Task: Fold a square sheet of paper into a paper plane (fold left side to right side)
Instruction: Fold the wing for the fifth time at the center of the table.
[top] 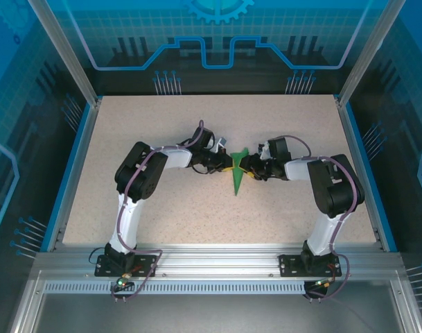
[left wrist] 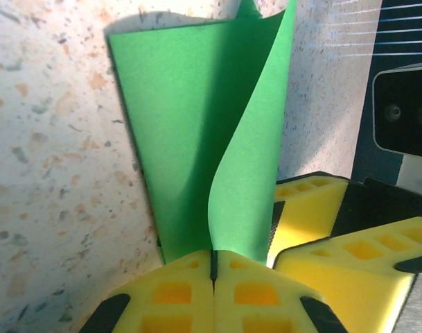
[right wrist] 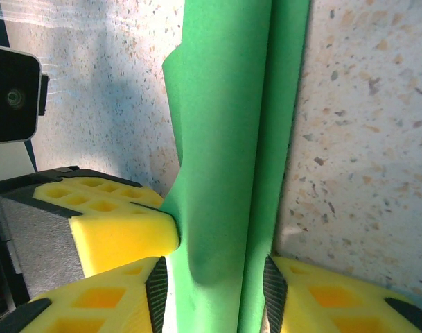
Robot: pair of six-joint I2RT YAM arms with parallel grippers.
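Observation:
The square sheet of paper [top: 238, 179] is green and folded to a narrow wedge at the table's middle, its point toward the near edge. My left gripper [top: 223, 166] meets it from the left. In the left wrist view that gripper [left wrist: 213, 260] is shut on the lower edge of a raised, curling flap of the paper [left wrist: 197, 125]. My right gripper [top: 254, 168] comes in from the right. Its fingers [right wrist: 276, 291] stand apart astride the paper [right wrist: 224, 139], which rises in a rounded fold between the pads, so this gripper [right wrist: 212, 277] is open.
The speckled beige table [top: 162, 132] stretches around the paper, bounded by blue side rails [top: 71, 166] and an aluminium frame along the near edge [top: 217, 260]. The two grippers' yellow fingers sit very close together over the paper; the right one's fingers [left wrist: 314, 208] show in the left wrist view.

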